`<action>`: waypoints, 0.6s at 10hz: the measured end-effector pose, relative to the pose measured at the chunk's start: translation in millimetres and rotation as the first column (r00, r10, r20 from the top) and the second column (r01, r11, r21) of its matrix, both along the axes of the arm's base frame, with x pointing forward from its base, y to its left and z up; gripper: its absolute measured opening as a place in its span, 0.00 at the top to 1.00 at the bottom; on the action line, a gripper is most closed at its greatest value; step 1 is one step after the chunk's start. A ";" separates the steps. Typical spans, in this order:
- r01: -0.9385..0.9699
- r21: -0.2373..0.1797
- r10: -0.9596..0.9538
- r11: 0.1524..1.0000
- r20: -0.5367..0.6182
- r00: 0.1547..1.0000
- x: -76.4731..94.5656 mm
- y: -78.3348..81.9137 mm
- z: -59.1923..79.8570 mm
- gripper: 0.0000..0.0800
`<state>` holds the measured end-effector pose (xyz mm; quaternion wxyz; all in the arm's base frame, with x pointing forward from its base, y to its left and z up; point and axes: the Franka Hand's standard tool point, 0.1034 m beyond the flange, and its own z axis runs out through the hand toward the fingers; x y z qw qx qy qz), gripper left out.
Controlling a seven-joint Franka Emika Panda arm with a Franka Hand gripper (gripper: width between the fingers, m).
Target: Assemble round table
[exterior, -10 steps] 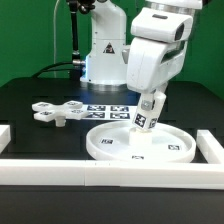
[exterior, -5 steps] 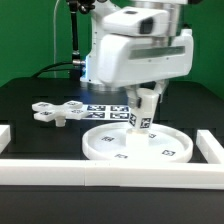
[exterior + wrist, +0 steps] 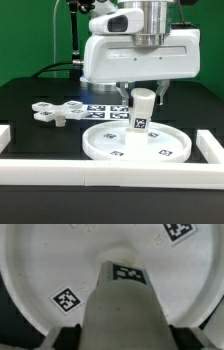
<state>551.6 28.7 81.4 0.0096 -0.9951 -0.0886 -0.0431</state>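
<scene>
Over the middle of the large round disc [image 3: 170, 133], your gripper [image 3: 143, 92] holds the short cylindrical leg [image 3: 142, 112] upright. Its fingers [image 3: 68, 336] are closed on the leg's upper end from both sides. The leg's lower end meets the raised hub at the disc's centre, though you cannot tell whether it touches. One tag on the leg faces the exterior camera, and more tags lie on the disc's floor. Off the disc toward the exterior view's left, well apart from it, the cross-shaped base piece [image 3: 58, 112] stands raised on its short stem on the black table [image 3: 30, 138]. The marker board [image 3: 103, 110] lies just behind the disc. A white border rail [image 3: 100, 172] runs in front of the disc.
</scene>
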 end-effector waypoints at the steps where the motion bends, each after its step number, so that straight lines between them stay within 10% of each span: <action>1: 0.067 0.006 -0.067 0.998 0.018 0.998 0.8 2.4 -0.1 0.49; 6: 0.364 0.045 -0.365 0.930 0.021 0.931 1.7 5.7 0.3 0.49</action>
